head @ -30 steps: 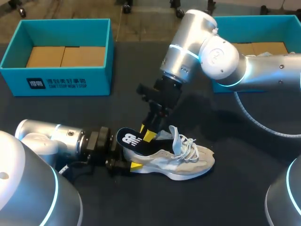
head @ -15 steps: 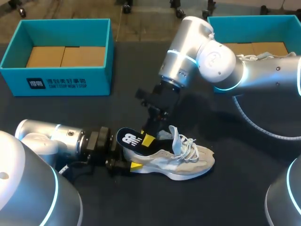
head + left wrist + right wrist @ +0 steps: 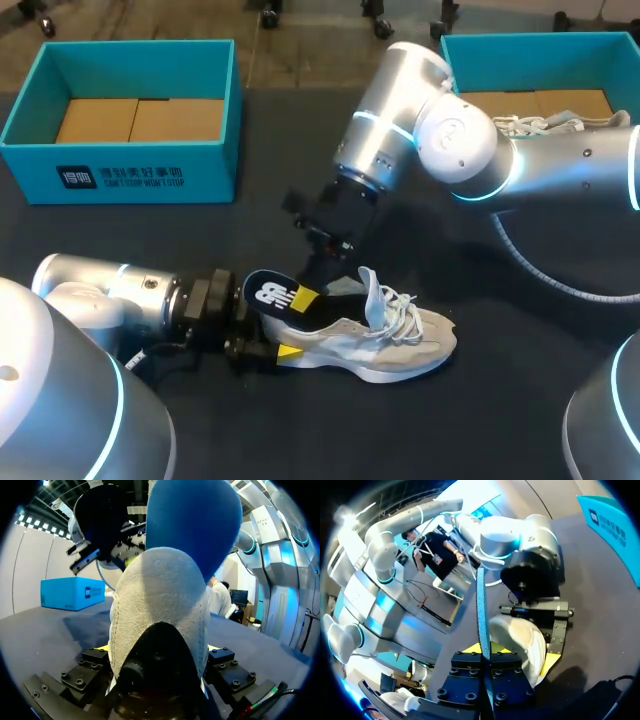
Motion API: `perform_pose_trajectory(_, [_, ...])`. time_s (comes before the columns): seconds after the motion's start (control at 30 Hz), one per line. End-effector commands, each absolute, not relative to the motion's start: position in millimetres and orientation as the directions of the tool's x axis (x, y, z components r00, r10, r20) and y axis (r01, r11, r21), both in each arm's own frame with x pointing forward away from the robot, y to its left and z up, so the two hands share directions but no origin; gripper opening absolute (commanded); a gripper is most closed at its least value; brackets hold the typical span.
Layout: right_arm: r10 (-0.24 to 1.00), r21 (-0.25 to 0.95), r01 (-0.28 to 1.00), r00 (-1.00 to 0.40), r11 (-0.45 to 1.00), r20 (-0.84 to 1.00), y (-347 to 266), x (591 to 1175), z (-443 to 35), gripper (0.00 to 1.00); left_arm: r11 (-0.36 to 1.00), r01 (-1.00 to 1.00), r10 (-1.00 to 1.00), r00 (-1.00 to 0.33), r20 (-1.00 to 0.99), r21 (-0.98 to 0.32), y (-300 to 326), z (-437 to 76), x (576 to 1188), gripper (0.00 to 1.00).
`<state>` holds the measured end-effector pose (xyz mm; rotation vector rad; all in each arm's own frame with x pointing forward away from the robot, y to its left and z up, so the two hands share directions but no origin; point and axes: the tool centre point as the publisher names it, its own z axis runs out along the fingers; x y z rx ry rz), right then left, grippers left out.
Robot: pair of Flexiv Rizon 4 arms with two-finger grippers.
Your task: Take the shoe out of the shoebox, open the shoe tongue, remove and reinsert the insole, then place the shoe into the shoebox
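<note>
Insole removal, lower centre.
Right gripper (image 3: 303, 298) clamps dark blue insole (image 3: 265, 292); left gripper (image 3: 275, 345) grips grey suede shoe (image 3: 400, 345); peel slowly.

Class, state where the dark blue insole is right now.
Head view: the dark blue insole juts from the heel of the grey suede shoe, pinched in the right gripper, beside the left gripper.
</note>
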<state>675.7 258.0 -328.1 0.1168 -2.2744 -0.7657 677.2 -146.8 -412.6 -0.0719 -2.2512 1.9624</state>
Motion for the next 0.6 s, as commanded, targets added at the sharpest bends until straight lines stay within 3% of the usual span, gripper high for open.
perform_pose_trajectory(0.03, [-0.311, 0.587, 0.116, -0.758, 0.801, 0.573, 256.0, 677.1, -300.1, 0.0, 0.141, -0.065, 0.135, -0.987, 0.084, -0.988, -147.6, -412.9, 677.2, 0.0])
perform_pose_trajectory(0.13, [-0.379, 0.682, 0.085, -0.778, 0.726, 0.501, 262.4, 684.4, -278.8, 0.0, 0.141, -0.065, 0.135, -0.987, 0.084, -0.988, -147.6, -412.9, 677.2, 0.0])
perform_pose_trajectory(0.6, [-0.379, 0.682, 0.085, -0.778, 0.726, 0.501, 262.4, 684.4, -278.8, 0.0, 0.141, -0.065, 0.135, -0.987, 0.084, -0.988, -147.6, -412.9, 677.2, 0.0])
